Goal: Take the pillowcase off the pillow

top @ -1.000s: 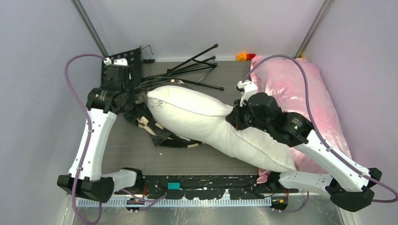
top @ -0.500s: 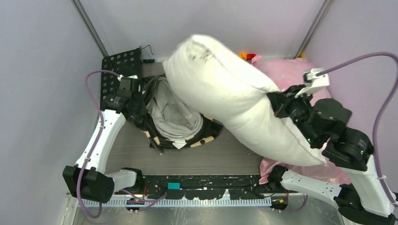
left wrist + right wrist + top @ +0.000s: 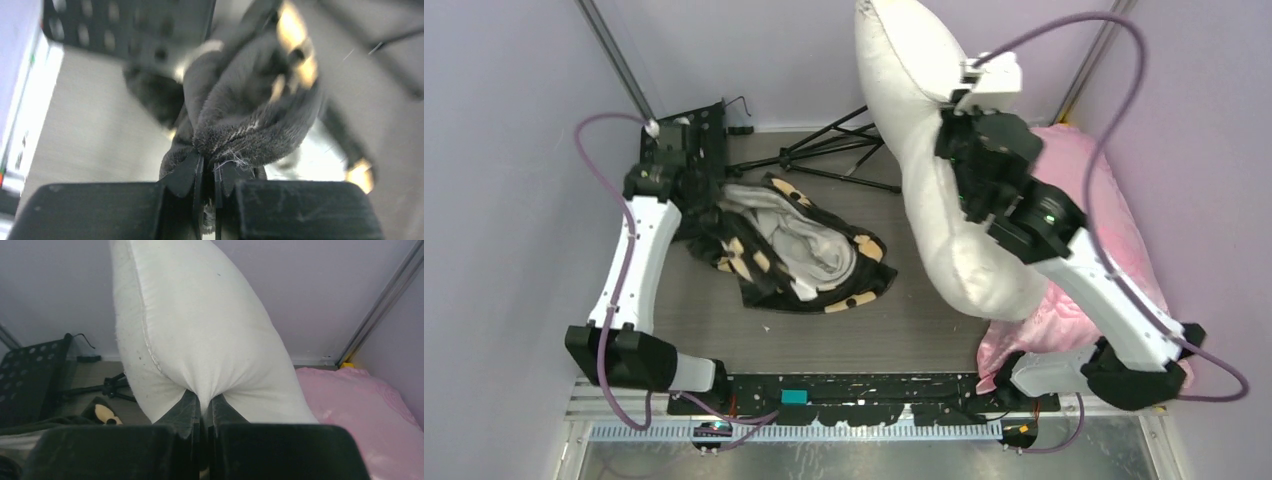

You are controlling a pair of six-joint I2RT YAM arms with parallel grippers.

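Note:
The white pillow (image 3: pixel 934 220) hangs upright in the air over the right half of the table, entirely outside the pillowcase. My right gripper (image 3: pixel 959 150) is shut on a pinch of its fabric; the right wrist view shows the pillow (image 3: pixel 200 325) bunched between the jaws of my right gripper (image 3: pixel 205 405). The black plush pillowcase (image 3: pixel 864 285) with yellow motifs lies crumpled on the table at centre left, its pale lining showing. My left gripper (image 3: pixel 686 195) is shut on its left edge, where the black pillowcase (image 3: pixel 250 115) folds into my left gripper (image 3: pixel 208 162).
A shiny pink satin pillow (image 3: pixel 1114 230) lies along the right side, under and behind the right arm. A black folded tripod (image 3: pixel 834 150) lies at the back centre. A black perforated plate (image 3: pixel 699 125) stands at the back left. Purple walls close in three sides.
My right arm has pulled the pillow fully out of the pillowcase and swung it up and upright. The emptied pillowcase has collapsed onto the table, still pinched by my left gripper.

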